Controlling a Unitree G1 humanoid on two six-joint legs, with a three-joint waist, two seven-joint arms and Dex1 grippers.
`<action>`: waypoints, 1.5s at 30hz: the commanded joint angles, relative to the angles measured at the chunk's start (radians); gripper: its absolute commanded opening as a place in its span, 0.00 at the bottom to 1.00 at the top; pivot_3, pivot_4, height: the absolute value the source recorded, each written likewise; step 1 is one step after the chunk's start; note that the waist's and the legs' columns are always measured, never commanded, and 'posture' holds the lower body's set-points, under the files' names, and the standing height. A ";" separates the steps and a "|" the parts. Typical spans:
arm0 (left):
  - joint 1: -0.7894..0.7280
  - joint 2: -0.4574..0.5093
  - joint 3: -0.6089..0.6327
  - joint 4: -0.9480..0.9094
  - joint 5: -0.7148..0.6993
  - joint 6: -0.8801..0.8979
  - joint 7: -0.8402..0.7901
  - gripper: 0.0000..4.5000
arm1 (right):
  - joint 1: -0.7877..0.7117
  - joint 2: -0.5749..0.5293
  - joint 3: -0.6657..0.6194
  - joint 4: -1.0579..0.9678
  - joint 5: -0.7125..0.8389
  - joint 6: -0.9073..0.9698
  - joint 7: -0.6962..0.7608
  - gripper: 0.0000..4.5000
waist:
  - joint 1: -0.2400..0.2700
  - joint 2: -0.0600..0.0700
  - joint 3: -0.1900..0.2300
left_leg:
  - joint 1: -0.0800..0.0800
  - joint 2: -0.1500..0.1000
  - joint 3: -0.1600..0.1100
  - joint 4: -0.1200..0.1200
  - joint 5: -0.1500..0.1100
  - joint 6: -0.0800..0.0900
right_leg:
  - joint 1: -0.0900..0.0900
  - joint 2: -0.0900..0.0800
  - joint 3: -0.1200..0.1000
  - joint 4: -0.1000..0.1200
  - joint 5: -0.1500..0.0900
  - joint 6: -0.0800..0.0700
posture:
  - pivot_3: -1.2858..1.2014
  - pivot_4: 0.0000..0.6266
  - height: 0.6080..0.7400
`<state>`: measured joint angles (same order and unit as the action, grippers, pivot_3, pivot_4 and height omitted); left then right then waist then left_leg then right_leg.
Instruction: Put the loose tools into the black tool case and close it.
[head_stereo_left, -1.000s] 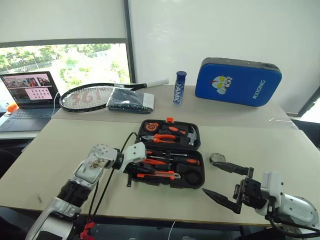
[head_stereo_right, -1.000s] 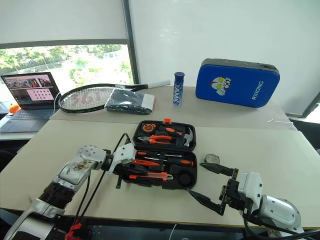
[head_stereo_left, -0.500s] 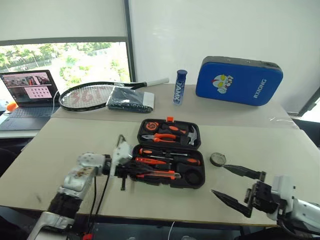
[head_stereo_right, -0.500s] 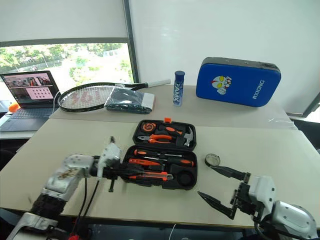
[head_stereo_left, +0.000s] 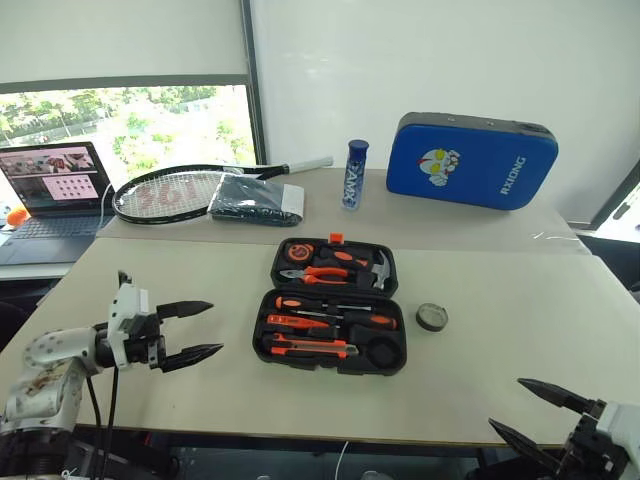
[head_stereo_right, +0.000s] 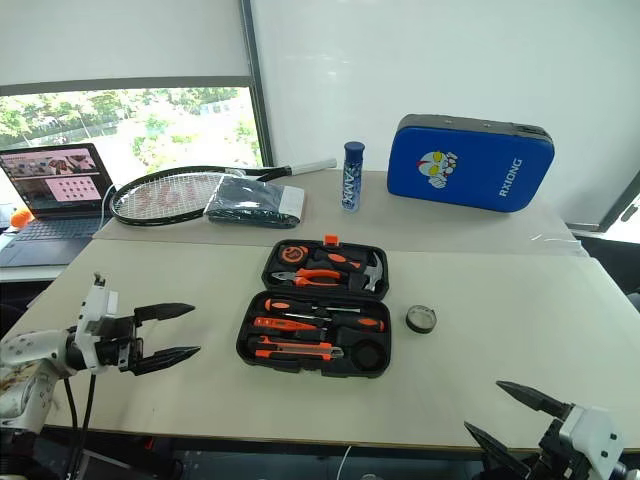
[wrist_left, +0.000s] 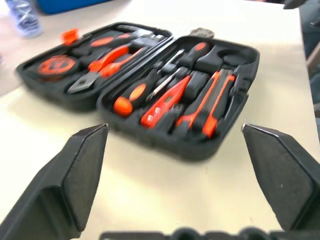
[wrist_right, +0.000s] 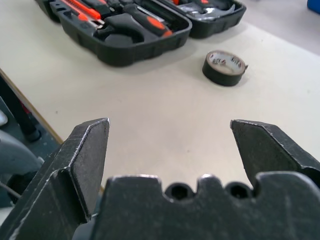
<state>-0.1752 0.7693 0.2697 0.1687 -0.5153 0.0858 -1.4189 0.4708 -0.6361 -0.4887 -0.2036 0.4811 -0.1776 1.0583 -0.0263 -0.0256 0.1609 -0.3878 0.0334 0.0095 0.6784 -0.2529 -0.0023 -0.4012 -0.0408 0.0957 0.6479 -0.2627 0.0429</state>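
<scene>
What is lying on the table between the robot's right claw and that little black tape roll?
Nothing: in the right wrist view, bare table separates the open right gripper from the tape roll.

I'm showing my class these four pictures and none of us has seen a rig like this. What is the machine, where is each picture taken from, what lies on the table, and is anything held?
It is a humanoid robot with two arms, each ending in a two-fingered black gripper. Two pictures come from its head, looking down; the other two from cameras on its wrists. The left gripper and right gripper are both open and hold nothing. On the table lies the open black tool case with orange-handled tools seated inside. A small black tape roll lies loose beside it. Behind are a blue padded case, a racket and a laptop.
</scene>
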 joint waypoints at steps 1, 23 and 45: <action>0.001 0.007 0.003 -0.072 -0.042 0.007 -0.021 0.99 | -0.172 -0.130 0.074 -0.060 -0.025 0.174 -0.052 1.00 | -0.006 0.000 0.000 | 0.001 0.000 0.001 0.000 0.000 0.000 | 0.000 0.000 0.001 0.000 0.001 0.001 | 0.52 0.24 1.00; 0.039 -0.017 -0.060 -0.166 -0.027 -0.025 0.005 1.00 | -1.027 -0.259 0.705 0.393 -0.423 0.456 0.131 0.33 | 0.001 0.000 0.002 | -0.018 -0.002 0.001 0.000 -0.001 0.003 | -0.020 -0.002 -0.001 0.002 0.005 -0.005 | 0.52 0.24 1.00; 0.033 -0.033 -0.114 -0.171 -0.007 -0.039 0.005 1.00 | -0.978 -0.247 0.788 -0.123 -0.259 0.748 0.187 0.01 | -0.006 0.000 0.002 | -0.018 -0.002 -0.001 0.005 0.000 0.002 | -0.021 -0.002 -0.001 0.008 0.005 -0.005 | 0.52 0.24 1.00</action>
<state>-0.1402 0.7366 0.1528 0.0303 -0.5137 0.0625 -1.4148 -0.4976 -0.8676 0.3041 -0.2981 0.2375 0.5737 1.2435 -0.0322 -0.0251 0.1631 -0.4061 0.0314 0.0088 0.6830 -0.2534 0.0001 -0.4224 -0.0423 0.0944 0.6561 -0.2580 0.0379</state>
